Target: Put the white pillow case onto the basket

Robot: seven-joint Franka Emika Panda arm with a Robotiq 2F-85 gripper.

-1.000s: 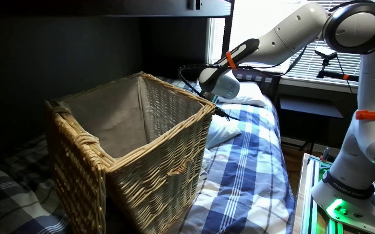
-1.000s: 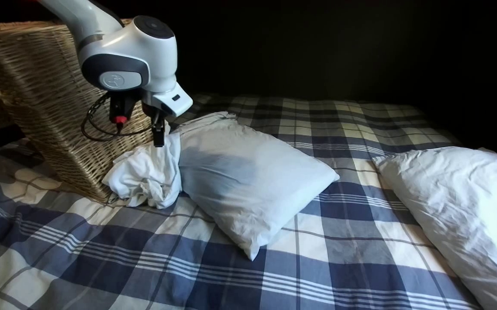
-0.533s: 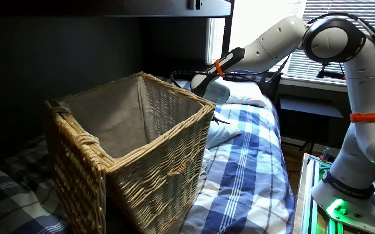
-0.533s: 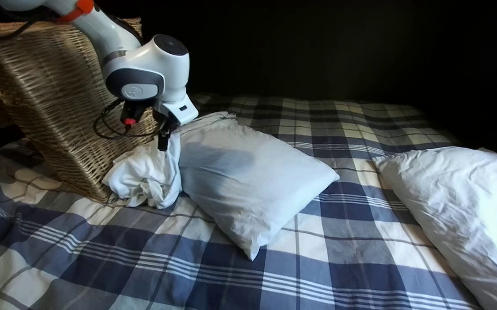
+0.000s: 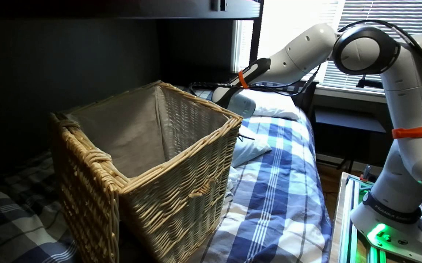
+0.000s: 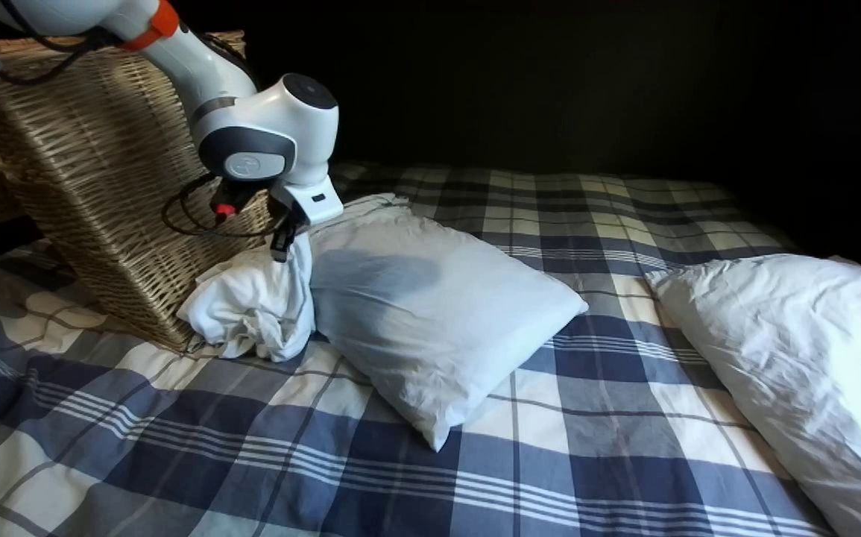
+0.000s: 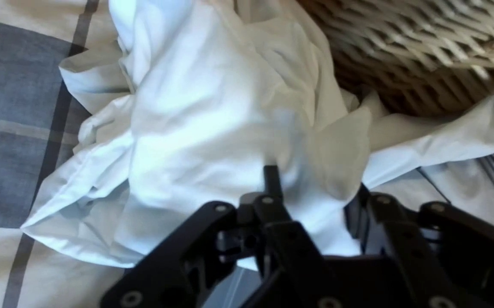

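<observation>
Since the earlier frame, the robot arm has been lowered, while the wicker basket and the white pillow case have been left where they were. In the wrist view, the tool is shown closing, its fingers parted over the crumpled pillow case, with a fold lying between them; contact cannot be confirmed. In an exterior view, the pillow case is seen heaped between the basket's lower wall and a plump pillow. In an exterior view, the tool is mostly hidden by the basket, whose beige liner is exposed.
</observation>
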